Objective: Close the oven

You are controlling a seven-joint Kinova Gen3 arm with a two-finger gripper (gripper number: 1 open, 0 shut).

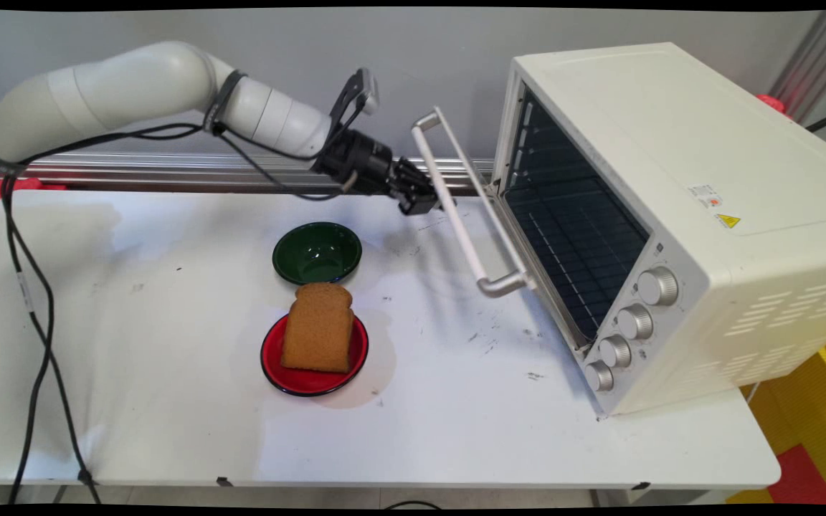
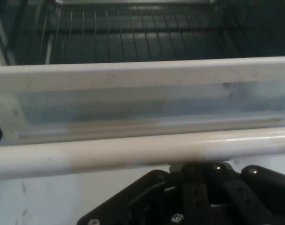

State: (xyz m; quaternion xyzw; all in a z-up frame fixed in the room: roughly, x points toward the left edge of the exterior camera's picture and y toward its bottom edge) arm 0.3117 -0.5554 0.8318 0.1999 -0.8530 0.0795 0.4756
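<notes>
The black two-finger tool (image 1: pixel 433 203) reaches in from the upper left and meets the long cream bar handle (image 1: pixel 456 203) of the cream-white toaster oven (image 1: pixel 671 215), at a point nearer the handle's far end. In the hand view the handle (image 2: pixel 133 157) runs straight across just above the tool's black linkage, hiding the fingertips, but the fingers are fully shut, not clamped on the bar.

The oven's glass door (image 1: pixel 510 236) hangs down and open, its handle edge jutting out over the white counter (image 1: pixel 169 401) toward the left. Behind it the dark cavity with its wire rack (image 1: pixel 578 251) stands exposed. The oven sits on the counter's right side, its near corner close to the counter's right front edge, with four silver knobs (image 1: pixel 628 330) down its front panel.

Left of the door lie a dark green bowl (image 1: pixel 317 252) and, just nearer the camera, a red round plate (image 1: pixel 273 369) carrying a brown slice of toast-shaped bread (image 1: pixel 317 327) lying on it. Bowl and plate are near each other but apart, and both are well clear of the door's handle. The counter's left end and near strip are open. Black cables (image 1: pixel 33 308) hang down the left side.
</notes>
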